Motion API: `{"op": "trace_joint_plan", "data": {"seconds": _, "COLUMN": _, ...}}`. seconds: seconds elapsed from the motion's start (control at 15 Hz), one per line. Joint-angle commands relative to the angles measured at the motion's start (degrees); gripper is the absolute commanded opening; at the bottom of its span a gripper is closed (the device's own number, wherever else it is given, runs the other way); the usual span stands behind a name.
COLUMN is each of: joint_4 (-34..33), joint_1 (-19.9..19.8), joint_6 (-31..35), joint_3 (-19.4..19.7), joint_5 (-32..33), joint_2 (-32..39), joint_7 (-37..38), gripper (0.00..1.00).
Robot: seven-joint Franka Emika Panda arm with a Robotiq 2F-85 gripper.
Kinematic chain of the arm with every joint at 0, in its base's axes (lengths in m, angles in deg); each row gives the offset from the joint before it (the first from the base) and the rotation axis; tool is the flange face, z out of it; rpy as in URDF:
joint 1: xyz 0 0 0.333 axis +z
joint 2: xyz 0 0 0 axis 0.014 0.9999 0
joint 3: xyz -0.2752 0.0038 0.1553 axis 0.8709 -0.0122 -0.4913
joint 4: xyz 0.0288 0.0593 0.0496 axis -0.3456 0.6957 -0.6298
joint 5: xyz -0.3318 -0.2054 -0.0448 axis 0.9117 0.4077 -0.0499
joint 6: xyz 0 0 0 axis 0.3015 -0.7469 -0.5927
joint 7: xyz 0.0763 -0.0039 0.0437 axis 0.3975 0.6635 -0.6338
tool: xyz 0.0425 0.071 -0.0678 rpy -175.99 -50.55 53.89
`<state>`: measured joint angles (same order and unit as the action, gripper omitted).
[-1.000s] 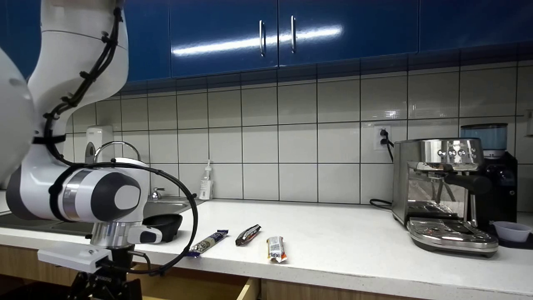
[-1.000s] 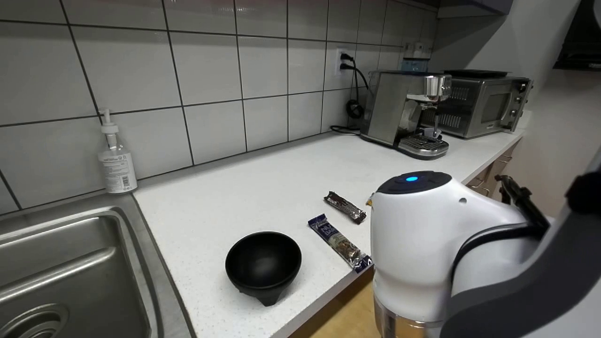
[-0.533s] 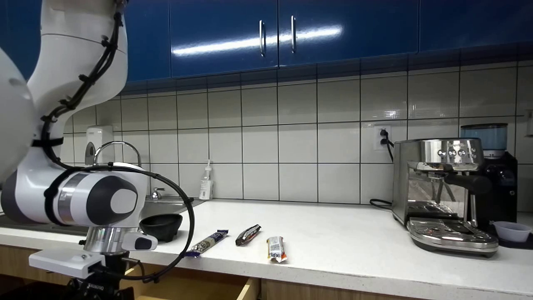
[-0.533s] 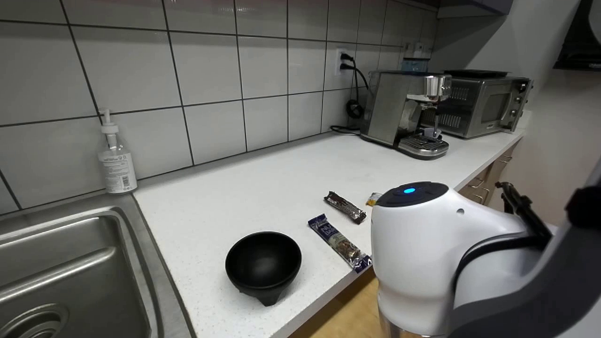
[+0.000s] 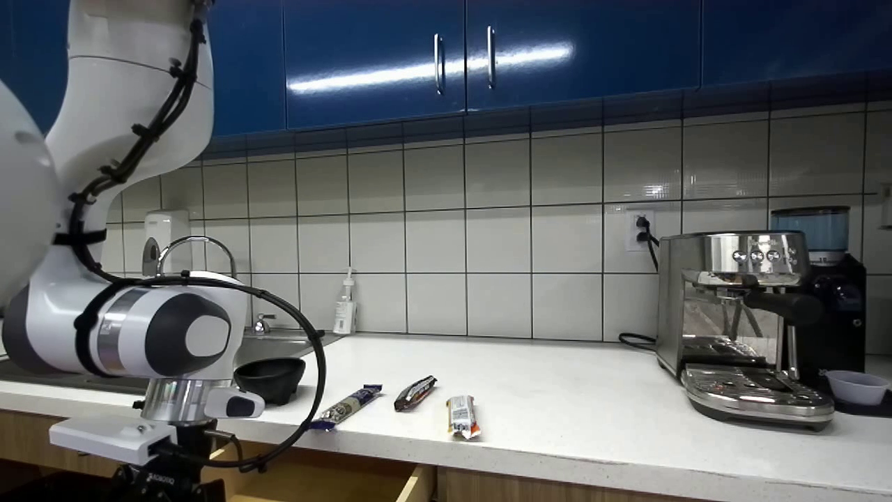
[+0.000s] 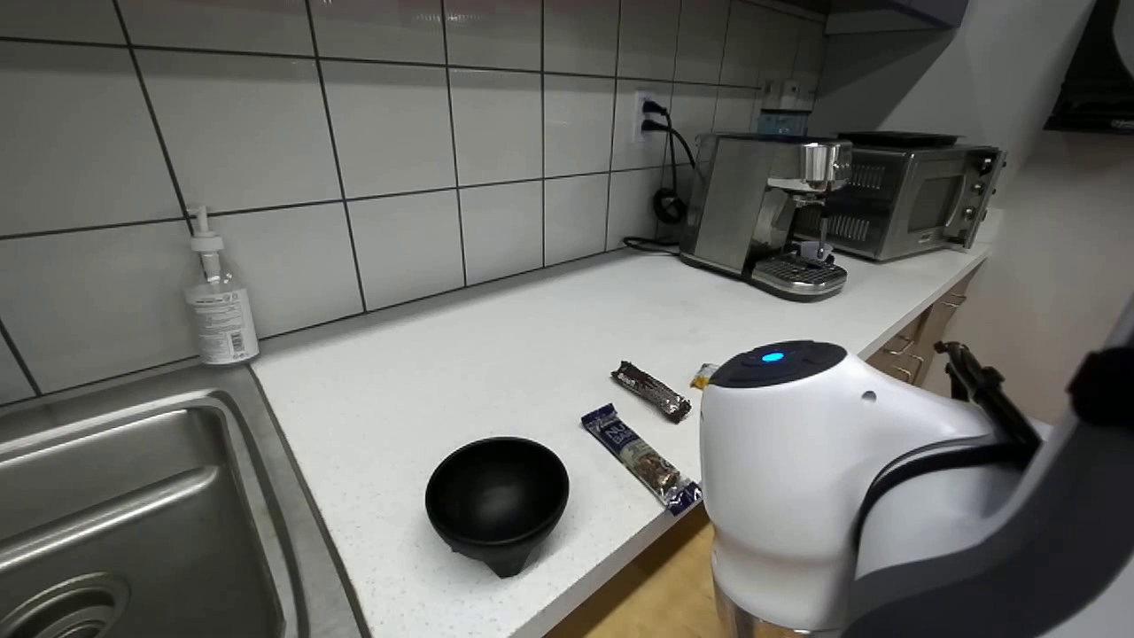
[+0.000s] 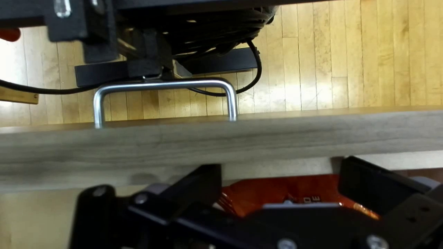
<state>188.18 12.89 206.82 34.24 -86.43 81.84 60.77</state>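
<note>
the pincer is at the open drawer, its fingers spread wide apart; a red packet lies in the drawer, showing between them, and the handle is just beyond

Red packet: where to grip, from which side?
Probably across the body of the packet, from above, closing parallel to the drawer front: that runs close along one edge, and the open gripper frames the packet. Its far edge is hidden.
</note>
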Motion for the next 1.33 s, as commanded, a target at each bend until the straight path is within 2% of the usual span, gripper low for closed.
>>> {"op": "trace_joint_plan", "data": {"seconds": 0.0, "joint_4": 1.06, "joint_1": 0.46, "joint_6": 0.52, "joint_3": 0.80, "joint_5": 0.19, "joint_2": -2.91, "joint_7": 0.96, "gripper": 1.00}}
{"op": "trace_joint_plan", "data": {"seconds": 0.4, "joint_4": 2.26, "joint_1": 2.66, "joint_6": 1.22, "joint_3": 4.54, "joint_5": 3.58, "joint_2": -8.15, "joint_7": 4.21, "gripper": 1.00}}
{"op": "trace_joint_plan", "data": {"seconds": 0.8, "joint_4": 4.25, "joint_1": 5.51, "joint_6": 0.61, "joint_3": 8.42, "joint_5": 12.16, "joint_2": -14.48, "joint_7": 11.74, "gripper": 1.00}}
{"op": "trace_joint_plan", "data": {"seconds": 1.0, "joint_4": 5.25, "joint_1": 5.50, "joint_6": -0.57, "joint_3": 8.70, "joint_5": 16.59, "joint_2": -18.46, "joint_7": 15.86, "gripper": 1.00}}
{"op": "trace_joint_plan", "data": {"seconds": 1.27, "joint_4": 5.39, "joint_1": 3.63, "joint_6": -1.72, "joint_3": 8.11, "joint_5": 23.17, "joint_2": -22.12, "joint_7": 21.61, "gripper": 1.00}}
